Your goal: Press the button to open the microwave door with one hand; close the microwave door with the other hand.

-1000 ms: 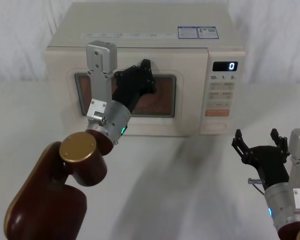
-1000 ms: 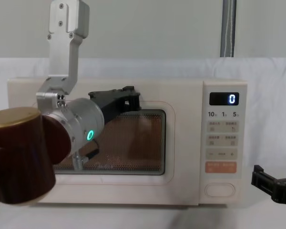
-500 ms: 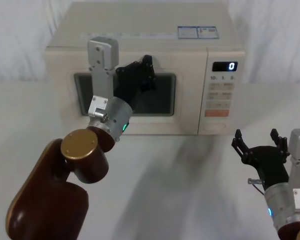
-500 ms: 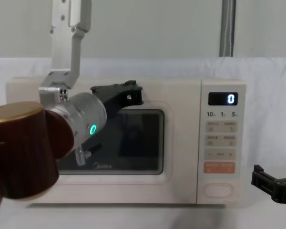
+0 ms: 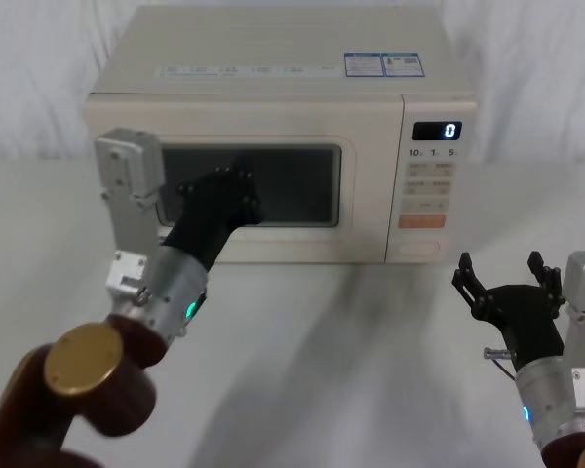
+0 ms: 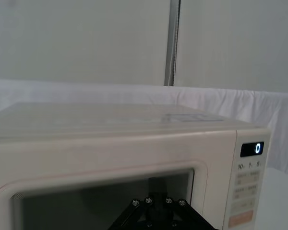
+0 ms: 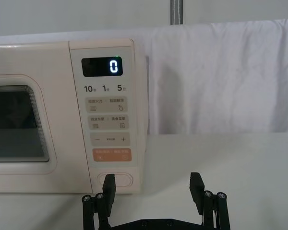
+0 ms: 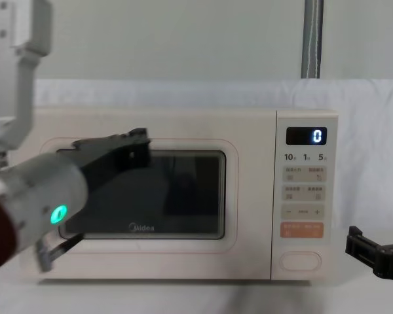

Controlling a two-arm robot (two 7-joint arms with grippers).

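The cream microwave door [image 5: 273,246] with its dark window lies flush against the oven front, also seen in the chest view [image 8: 150,252] and both wrist views [image 6: 110,158] [image 7: 19,167]. The oval button [image 5: 419,248] [image 8: 301,261] [image 7: 119,179] sits at the foot of the control panel. My left gripper [image 5: 242,185] [image 8: 139,140] [image 6: 157,182] hangs shut, holding nothing, a short way in front of the window's left half, apart from the glass. My right gripper [image 5: 500,263] [image 7: 152,176] [image 8: 380,255] stands open low at the right, short of the button and facing it.
The display [image 5: 439,130] reads 0 above rows of small keys. The white table [image 5: 370,341] stretches between the oven and both arms. White cloth hangs behind the oven, with a grey pole [image 8: 312,39] at the back right.
My left arm has drawn back from the door, down and to the left. The lit orange window went dark. My right arm has not moved.
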